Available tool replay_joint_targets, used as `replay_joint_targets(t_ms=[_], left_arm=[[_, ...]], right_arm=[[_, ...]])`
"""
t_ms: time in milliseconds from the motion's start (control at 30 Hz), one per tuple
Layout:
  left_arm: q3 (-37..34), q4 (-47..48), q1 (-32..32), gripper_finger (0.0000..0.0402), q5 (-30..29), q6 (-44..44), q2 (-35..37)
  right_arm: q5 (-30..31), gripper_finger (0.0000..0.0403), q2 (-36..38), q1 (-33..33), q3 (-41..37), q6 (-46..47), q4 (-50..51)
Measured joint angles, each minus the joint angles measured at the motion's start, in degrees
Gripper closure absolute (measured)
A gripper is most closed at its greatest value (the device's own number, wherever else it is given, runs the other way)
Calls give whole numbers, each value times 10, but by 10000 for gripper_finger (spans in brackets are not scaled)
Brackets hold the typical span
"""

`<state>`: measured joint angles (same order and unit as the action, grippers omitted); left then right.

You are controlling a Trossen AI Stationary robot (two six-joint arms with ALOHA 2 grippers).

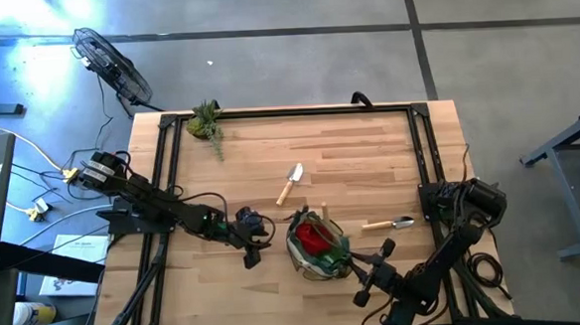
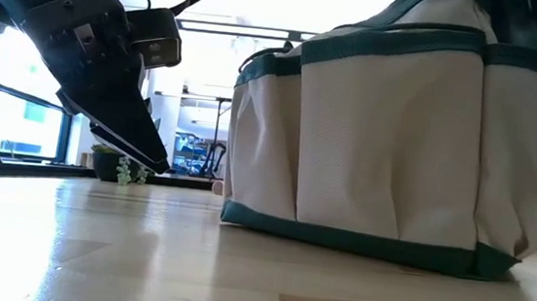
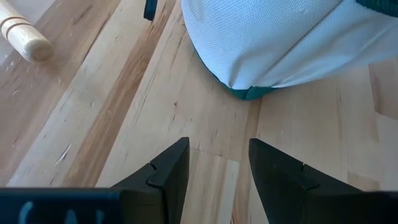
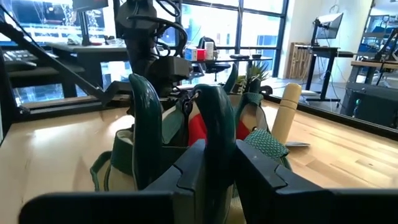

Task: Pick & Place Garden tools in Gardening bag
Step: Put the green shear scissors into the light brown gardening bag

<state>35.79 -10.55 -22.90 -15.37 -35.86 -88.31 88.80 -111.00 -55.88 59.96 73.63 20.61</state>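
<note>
The gardening bag [image 1: 317, 247], a cream and green fabric tote, stands on the table near its front edge, with a red glove-like piece [image 1: 314, 237] inside. My right gripper [image 1: 355, 267] is at the bag's right side, shut on one green handle of a pair of pruning shears. My left gripper [image 1: 262, 236] hovers low over the table just left of the bag [image 3: 267, 43], open and empty. Two wooden-handled trowels lie on the table: one [image 1: 289, 183] beyond the bag, one [image 1: 388, 223] to its right. A wooden handle [image 4: 286, 112] shows beside the bag. My right gripper pinches a green handle of the pruning shears between its two fingers. The fingers come nearly level from the table's near right side. The handle stands up from the fingers, and the bag [image 4: 143, 155] rests with its bottom on the table.
A leafy plant clump [image 1: 206, 122] lies at the table's far left corner. The table's raised black frame [image 1: 287, 111] runs along its far edge and sides. Bare wood shows between the plant and the trowels.
</note>
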Motion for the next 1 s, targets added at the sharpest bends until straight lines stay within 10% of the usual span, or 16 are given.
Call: replay_joint_targets(t_ms=[1000], left_arm=[[0, 2, 0, 240, -4, 0, 0]], right_arm=[[-7, 337, 1, 4, -36, 47, -9]])
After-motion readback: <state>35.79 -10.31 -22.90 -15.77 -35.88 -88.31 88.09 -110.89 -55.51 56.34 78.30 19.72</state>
